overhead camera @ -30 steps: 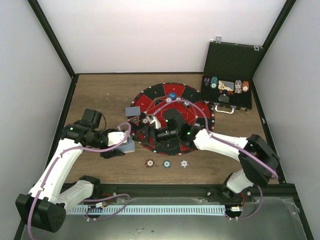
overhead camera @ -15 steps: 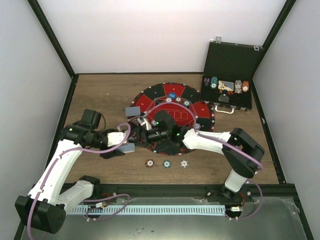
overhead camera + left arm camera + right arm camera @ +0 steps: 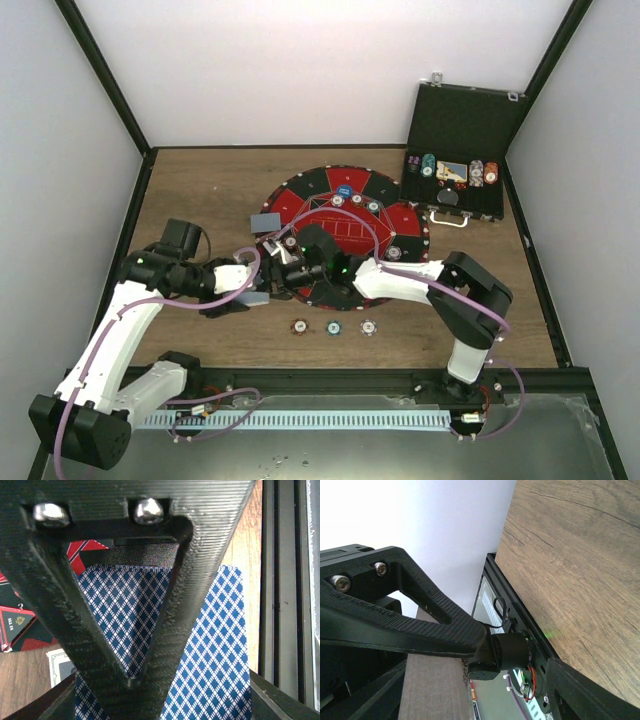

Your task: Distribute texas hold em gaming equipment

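left gripper [image 3: 240, 298] pinches the card deck [image 3: 215, 645] just off the mat's [image 3: 345, 200] near-left rim. right gripper [image 3: 283, 263] is spread, that deck's edge between its fingers. three chips [image 3: 333, 327] line the wood nearer; table [image 3: 200, 190] wood runs left to the wall.

The cards [image 3: 220, 645] have blue-and-white diamond-checked backs, the mat [image 3: 318, 187] is red and black.

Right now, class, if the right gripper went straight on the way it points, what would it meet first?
Most likely the deck of cards held by the left gripper: the right gripper points left at it from close by. Depth from above is unclear.
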You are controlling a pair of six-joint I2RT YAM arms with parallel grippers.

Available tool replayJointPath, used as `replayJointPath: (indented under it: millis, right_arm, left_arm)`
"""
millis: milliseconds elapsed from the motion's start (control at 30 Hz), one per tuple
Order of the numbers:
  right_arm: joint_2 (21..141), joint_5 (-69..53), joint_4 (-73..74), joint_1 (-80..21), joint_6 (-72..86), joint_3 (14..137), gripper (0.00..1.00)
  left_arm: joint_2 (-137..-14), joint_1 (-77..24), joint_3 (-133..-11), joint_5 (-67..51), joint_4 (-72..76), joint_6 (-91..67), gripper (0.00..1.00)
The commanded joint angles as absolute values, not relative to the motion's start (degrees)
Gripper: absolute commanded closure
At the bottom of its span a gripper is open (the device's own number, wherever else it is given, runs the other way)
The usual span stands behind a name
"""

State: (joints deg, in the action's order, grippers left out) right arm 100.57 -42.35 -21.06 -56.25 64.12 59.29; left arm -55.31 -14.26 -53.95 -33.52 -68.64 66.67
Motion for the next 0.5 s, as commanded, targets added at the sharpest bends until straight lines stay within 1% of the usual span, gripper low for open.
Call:
replayJointPath:
  millis: [0, 467]
  right_arm:
    - [101.2, -42.5, -22.7, -55.1, 64.6, 59.3, 0.3]
    - [94.9, -40.9, -16.9, -52.4, 60.8, 52.7, 0.34]
  left_arm:
    - [-54.8, -14.2, -55.7, -35.7, -68.9, 68.1, 0.96]
    - [-54.6, -14.1, -56.7, -36.2, -69.0, 68.1, 0.96]
